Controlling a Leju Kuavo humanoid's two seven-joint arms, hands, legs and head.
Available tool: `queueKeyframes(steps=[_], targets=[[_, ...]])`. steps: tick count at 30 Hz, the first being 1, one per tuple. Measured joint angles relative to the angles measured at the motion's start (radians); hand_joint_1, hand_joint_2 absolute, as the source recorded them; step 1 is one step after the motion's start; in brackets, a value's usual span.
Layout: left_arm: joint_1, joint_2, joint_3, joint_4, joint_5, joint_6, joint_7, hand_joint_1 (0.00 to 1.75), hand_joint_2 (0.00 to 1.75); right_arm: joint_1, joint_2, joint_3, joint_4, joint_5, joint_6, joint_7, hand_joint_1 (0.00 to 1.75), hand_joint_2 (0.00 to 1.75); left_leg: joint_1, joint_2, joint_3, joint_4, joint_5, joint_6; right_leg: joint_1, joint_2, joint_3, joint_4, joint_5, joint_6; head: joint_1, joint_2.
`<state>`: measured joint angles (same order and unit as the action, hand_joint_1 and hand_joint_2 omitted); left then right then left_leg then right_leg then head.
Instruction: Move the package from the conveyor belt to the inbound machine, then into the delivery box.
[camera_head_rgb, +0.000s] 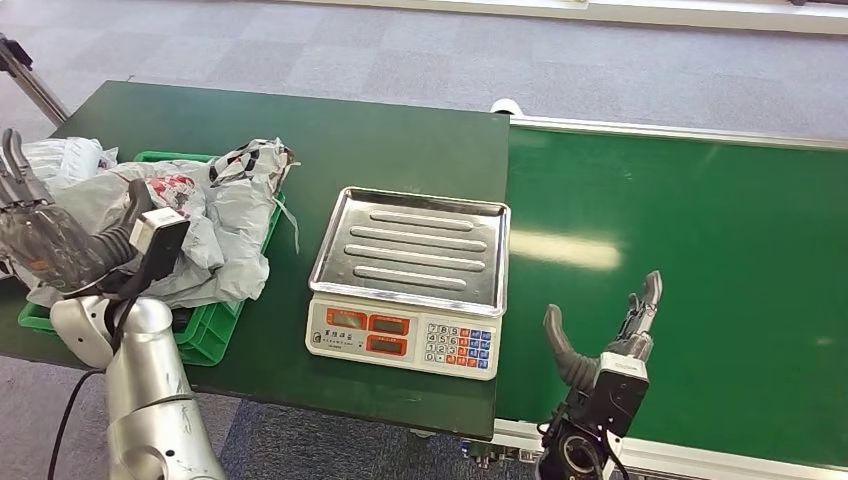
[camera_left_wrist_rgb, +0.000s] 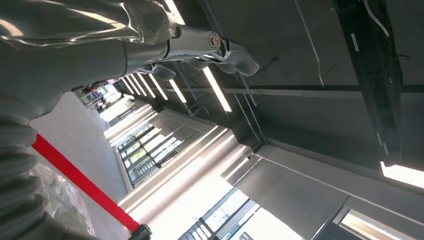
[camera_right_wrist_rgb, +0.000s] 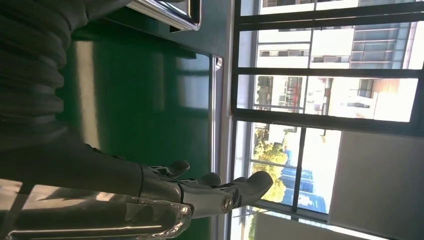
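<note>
Several grey plastic-wrapped packages (camera_head_rgb: 210, 215) lie piled in the green delivery box (camera_head_rgb: 215, 335) at the table's left end. My left hand (camera_head_rgb: 40, 235) is raised beside that pile with fingers spread upward, holding nothing; the left wrist view shows its fingers (camera_left_wrist_rgb: 220, 50) against the ceiling. The inbound machine, a scale with a bare steel tray (camera_head_rgb: 415, 248) and a keypad, stands in the middle. My right hand (camera_head_rgb: 605, 335) hovers open over the near edge of the green conveyor belt (camera_head_rgb: 700, 250), with thumb and fingers apart. The right wrist view shows its fingers (camera_right_wrist_rgb: 220, 192) above the belt (camera_right_wrist_rgb: 140, 95).
The dark green table (camera_head_rgb: 330, 140) carries the scale and the box. A metal rail (camera_head_rgb: 680, 130) runs along the belt's far edge. Grey carpet lies beyond. A corner of the scale tray (camera_right_wrist_rgb: 175, 12) shows in the right wrist view.
</note>
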<state>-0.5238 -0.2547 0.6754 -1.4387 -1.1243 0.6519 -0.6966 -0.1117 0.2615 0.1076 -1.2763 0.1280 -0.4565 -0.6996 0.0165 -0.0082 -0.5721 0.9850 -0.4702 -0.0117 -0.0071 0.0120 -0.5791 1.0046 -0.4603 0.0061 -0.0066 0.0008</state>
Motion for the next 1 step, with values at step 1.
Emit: queueKeyframes(steps=[1], targets=[[0.003,-0.001,-0.003,-0.001,0.007,0.000,0.000,0.00,0.00,-0.001,0.000,0.001,0.000,-0.001,0.000,0.000,0.00,1.75,0.000,0.000,0.000,0.000,0.000,0.000,0.000,0.000,0.000,0.000,0.000,0.000,0.000,0.000]])
